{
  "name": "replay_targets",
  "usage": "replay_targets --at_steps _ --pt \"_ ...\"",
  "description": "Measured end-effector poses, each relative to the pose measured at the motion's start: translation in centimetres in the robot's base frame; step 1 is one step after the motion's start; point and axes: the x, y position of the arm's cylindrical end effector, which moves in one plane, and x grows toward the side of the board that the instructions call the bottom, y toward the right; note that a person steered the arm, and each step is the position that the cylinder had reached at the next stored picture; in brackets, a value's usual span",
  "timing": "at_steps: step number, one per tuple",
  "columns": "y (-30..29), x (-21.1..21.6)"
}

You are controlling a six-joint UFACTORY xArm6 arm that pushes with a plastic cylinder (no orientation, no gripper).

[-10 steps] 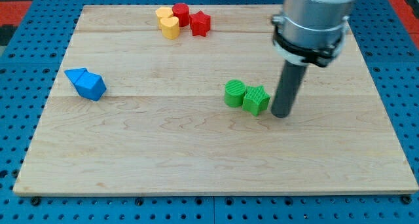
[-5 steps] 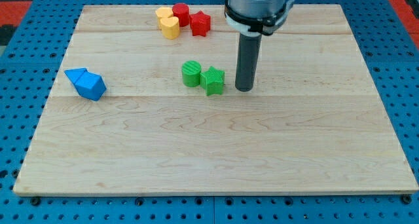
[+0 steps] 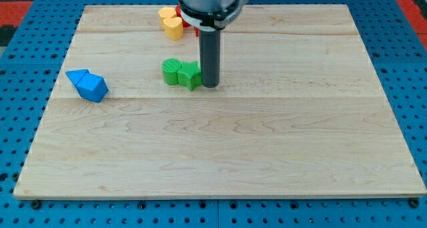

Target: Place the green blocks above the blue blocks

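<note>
1. Blue pegboard [image 3: 20, 121] surrounded a pale wooden bench [image 3: 267, 161], whose boards ran from the view's left to the view's right.
2. Two green blocks lay touching, a little left of the bench's centre and in its upper half: a green cylinder [image 3: 171, 71] on the view's left and a green star-like block [image 3: 189, 75] on the view's right. Their shared long axis ran nearly left to right, dipping slightly toward the view's right.
3. My tip [image 3: 210, 86] stood on the bench against, or just beside, the right side of the green star-like block; the dark rod rose straight up from it to the silver arm body at the view's top. No hand was fitted, so no opening or closing state applied.
4. Two blue blocks sat touching near the bench's left edge: a blue triangular block [image 3: 77, 77] at upper left and a blue angular block [image 3: 92, 89] at lower right. That pair's axis ran diagonally, from upper left to lower right.
5. The green pair lay well apart from the blue pair, to its right and only slightly higher in the view.
6. Yellow blocks [image 3: 171, 23] lay near the bench's top edge, with a red block [image 3: 189, 29] just beside them, mostly hidden behind the arm.
</note>
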Motion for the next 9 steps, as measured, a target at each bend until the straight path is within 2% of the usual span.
replay_targets --at_steps 2,4,5,6,8,9 --pt "-6.2 -1.8" --pt "-12.3 -0.9" --pt "-9.4 -1.6" --pt "-9.4 -2.8" --pt "-16.4 -3.7" --pt "-14.4 -3.7"
